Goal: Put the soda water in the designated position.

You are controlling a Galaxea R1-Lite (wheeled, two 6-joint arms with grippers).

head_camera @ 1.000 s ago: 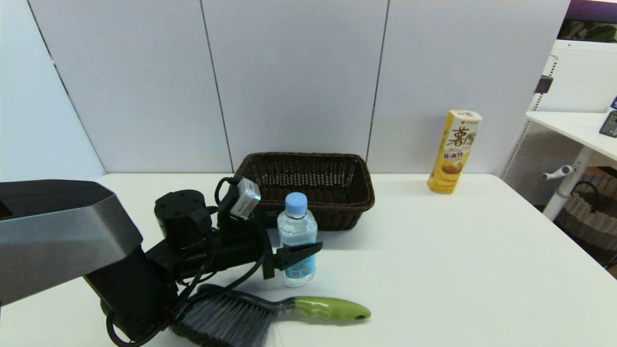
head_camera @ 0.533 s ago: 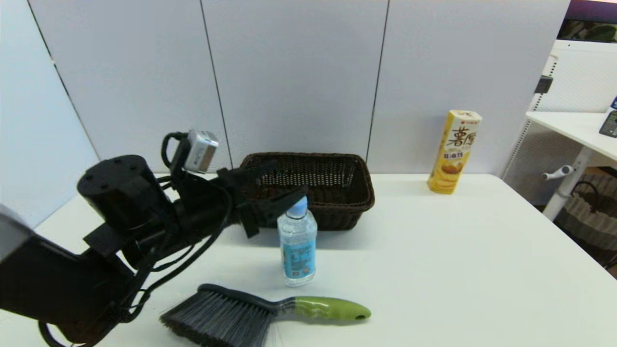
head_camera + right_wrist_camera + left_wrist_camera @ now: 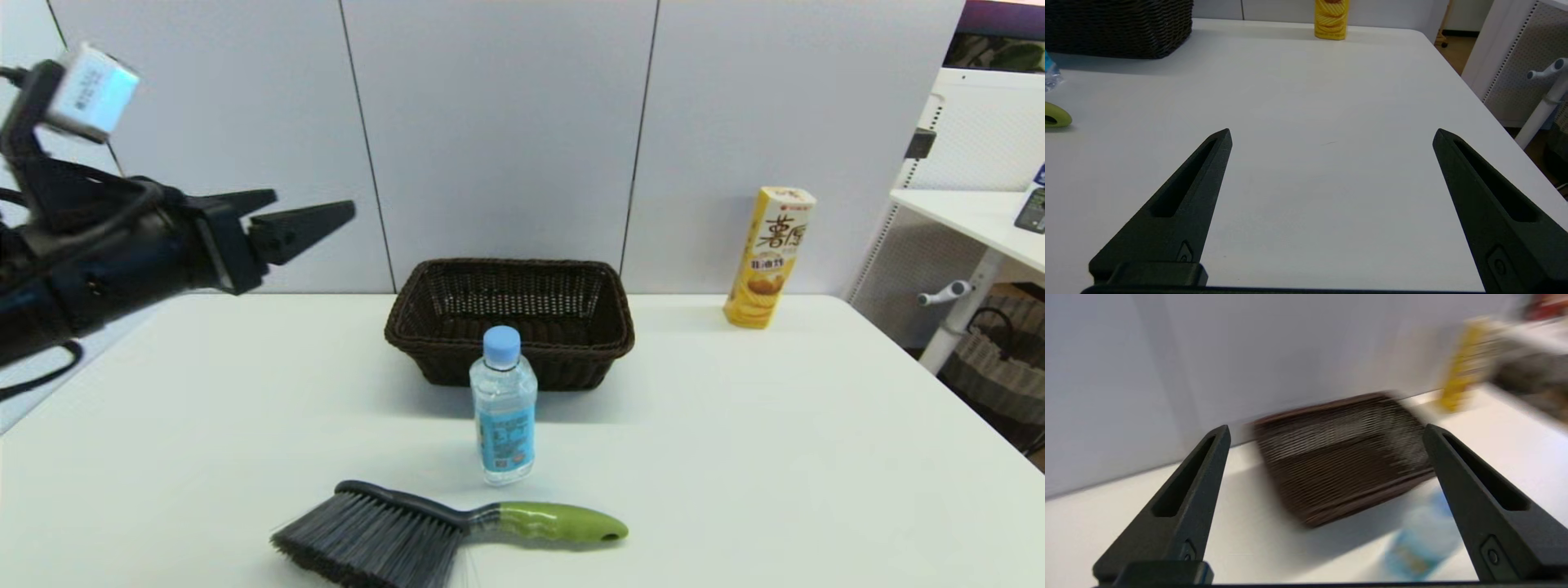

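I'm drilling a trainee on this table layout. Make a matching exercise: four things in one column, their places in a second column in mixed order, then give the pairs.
Things
1. soda water
2. woven basket
3. yellow snack box
4. left gripper

Places
A. raised in the air, off to the left, open
B. at the table's far right, by the wall
C. upright between the basket and the hand brush
D. at the back of the table, in the middle

Pairs: 1-C, 2-D, 3-B, 4-A
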